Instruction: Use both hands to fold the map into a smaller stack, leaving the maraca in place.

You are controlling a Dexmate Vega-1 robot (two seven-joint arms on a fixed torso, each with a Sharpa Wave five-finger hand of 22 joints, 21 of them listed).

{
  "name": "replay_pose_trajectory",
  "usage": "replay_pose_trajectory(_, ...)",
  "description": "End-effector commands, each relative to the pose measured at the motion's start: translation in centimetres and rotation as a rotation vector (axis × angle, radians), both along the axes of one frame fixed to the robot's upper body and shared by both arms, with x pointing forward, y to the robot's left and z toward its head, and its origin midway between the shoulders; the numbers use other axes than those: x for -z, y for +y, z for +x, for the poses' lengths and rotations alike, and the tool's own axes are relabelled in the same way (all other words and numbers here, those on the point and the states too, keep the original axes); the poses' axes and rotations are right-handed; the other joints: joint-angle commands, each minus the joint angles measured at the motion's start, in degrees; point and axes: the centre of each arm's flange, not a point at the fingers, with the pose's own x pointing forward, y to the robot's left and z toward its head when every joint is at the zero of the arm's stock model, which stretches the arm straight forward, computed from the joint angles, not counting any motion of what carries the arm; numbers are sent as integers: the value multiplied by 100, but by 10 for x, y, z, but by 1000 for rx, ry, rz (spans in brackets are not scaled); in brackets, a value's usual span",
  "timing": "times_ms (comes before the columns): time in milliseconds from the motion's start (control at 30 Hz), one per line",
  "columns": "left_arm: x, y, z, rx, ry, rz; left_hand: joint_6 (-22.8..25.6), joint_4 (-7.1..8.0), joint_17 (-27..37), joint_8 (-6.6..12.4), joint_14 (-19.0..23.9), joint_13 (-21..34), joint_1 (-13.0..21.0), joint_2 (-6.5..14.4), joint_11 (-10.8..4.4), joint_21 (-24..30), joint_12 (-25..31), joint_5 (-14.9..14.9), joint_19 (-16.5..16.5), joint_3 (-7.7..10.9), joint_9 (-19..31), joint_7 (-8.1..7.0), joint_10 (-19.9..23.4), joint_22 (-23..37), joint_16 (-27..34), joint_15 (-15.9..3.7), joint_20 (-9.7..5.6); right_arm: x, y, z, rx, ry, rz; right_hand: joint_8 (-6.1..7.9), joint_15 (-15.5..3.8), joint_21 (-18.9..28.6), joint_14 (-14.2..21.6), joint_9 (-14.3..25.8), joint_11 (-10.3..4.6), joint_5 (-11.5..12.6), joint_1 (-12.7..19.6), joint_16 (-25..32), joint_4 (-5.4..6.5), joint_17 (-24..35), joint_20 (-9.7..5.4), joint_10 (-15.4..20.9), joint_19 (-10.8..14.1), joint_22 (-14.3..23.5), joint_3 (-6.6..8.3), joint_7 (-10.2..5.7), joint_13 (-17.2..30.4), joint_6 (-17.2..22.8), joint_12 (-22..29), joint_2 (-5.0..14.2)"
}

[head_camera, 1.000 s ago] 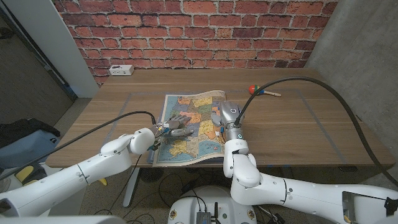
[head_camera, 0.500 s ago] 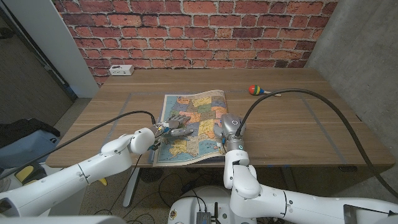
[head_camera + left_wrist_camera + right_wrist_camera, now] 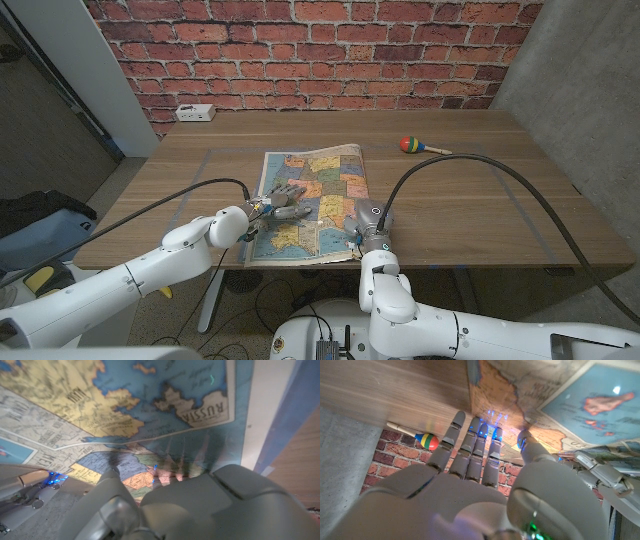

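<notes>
The colourful map (image 3: pixel 312 198) lies folded on the wooden table (image 3: pixel 470 200), reaching close to the front edge. My left hand (image 3: pixel 283 200) rests on the map's left half with its fingers spread and holds nothing. My right hand (image 3: pixel 362 216) is at the map's right edge near the front, fingers straight and apart, gripping nothing. The maraca (image 3: pixel 410 145), with its striped ball and pale handle, lies at the back right, well clear of the map. The right wrist view has my right hand (image 3: pixel 475 475), the map (image 3: pixel 560 405) and the maraca (image 3: pixel 427 441). The map (image 3: pixel 150 405) also appears beyond my left hand (image 3: pixel 200 505).
A white power strip (image 3: pixel 195 112) sits at the table's back left corner, before the brick wall. Faint blue tape lines (image 3: pixel 205 160) mark a rectangle on the tabletop. A black cable (image 3: pixel 480 165) arcs over the table's right half.
My right hand has drawn back along the map's right edge toward the table's front, and its cable has swung lower. The left hand and the maraca have stayed put.
</notes>
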Motion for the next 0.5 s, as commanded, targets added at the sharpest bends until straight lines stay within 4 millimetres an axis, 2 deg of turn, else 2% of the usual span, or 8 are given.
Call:
replay_pose_trajectory(33, 0, 0, -3, 10, -11, -8, -2184, 16, 18, 0, -1356, 496, -40, 13, 155, 27, 44, 23, -767, -29, 17, 27, -2001, 42, 40, 597, 752, 17, 1, 5, 2, 72, -8, -30, -218, -65, -80, 23, -45, -14, 23, -56, 12, 17, 31, -25, -124, 2, 84, -3, -13, -2, -36, -67)
replay_pose_trajectory(233, -3, 0, -9, 44, -50, -35, -2050, 21, 14, 56, -1172, 495, -48, 20, 158, 61, 89, 29, -685, -36, 16, 37, -1898, 40, 104, 618, 767, 17, 0, 7, 6, 82, -6, -54, -222, -80, -100, 21, -28, -16, 16, -92, 16, 8, 49, -35, -170, -2, 120, -12, -29, -7, -62, -84)
replay_pose_trajectory(267, -4, 0, -11, 56, -75, -47, -1874, 13, 11, 108, -977, 493, -42, 21, 153, 93, 150, 32, -586, -37, 14, 61, -1723, 36, 152, 660, 811, 17, 0, 8, 8, 83, -8, -56, -223, -80, -99, 21, -33, -17, 15, -95, 16, 7, 50, -31, -171, -2, 124, -13, -31, -6, -63, -86)
replay_pose_trajectory(300, -5, 0, -14, 67, -106, -62, -1655, -10, 7, 154, -779, 489, -14, 27, 138, 166, 196, 33, -361, -29, 12, 35, -1542, 30, 178, 677, 945, 17, 0, 8, 7, 85, -10, -58, -221, -80, -98, 21, -35, -16, 15, -97, 18, 6, 51, -31, -172, -3, 130, -13, -33, -6, -66, -84)
replay_pose_trajectory(367, -7, 0, -22, 89, -182, -89, -1212, -91, 2, 220, -360, 486, 78, 18, 50, 249, 320, 23, -17, -4, 6, 45, -1029, 19, 220, 682, 1067, 17, 0, 8, 9, 86, -8, -62, -223, -80, -98, 21, -43, -17, 11, -101, 20, 6, 50, -36, -171, -3, 133, -12, -35, -6, -71, -88)
replay_pose_trajectory(400, -8, 0, -26, 100, -232, -109, -796, -171, 0, 268, 92, 489, 168, 20, 41, 307, 432, 8, 275, 28, 2, 42, -525, 11, 274, 625, 1148, 17, 0, 8, 9, 87, -11, -65, -227, -80, -100, 21, -36, -18, 6, -105, 23, 6, 53, -37, -174, -4, 136, -14, -37, -6, -75, -90)
replay_pose_trajectory(433, -8, 1, -30, 107, -286, -131, -483, -222, 0, 305, 368, 488, 215, 10, -33, 343, 484, -5, 466, 41, 2, 51, -228, 10, 294, 571, 1191, 17, -1, 8, 9, 89, -11, -67, -218, -82, -100, 20, -38, -19, 5, -109, 24, 5, 54, -33, -178, -4, 140, -16, -39, -4, -76, -92)
replay_pose_trajectory(500, -9, 2, -36, 121, -372, -171, 168, -328, -2, 367, 851, 494, 303, -18, 5, 400, 582, -20, 825, 65, -1, 114, 386, 13, 296, 512, 1267, 17, -1, 8, 15, 89, -11, -74, -220, -81, -105, 20, -27, -20, -1, -116, 28, 4, 52, -29, -179, -5, 147, -16, -43, -8, -80, -94)
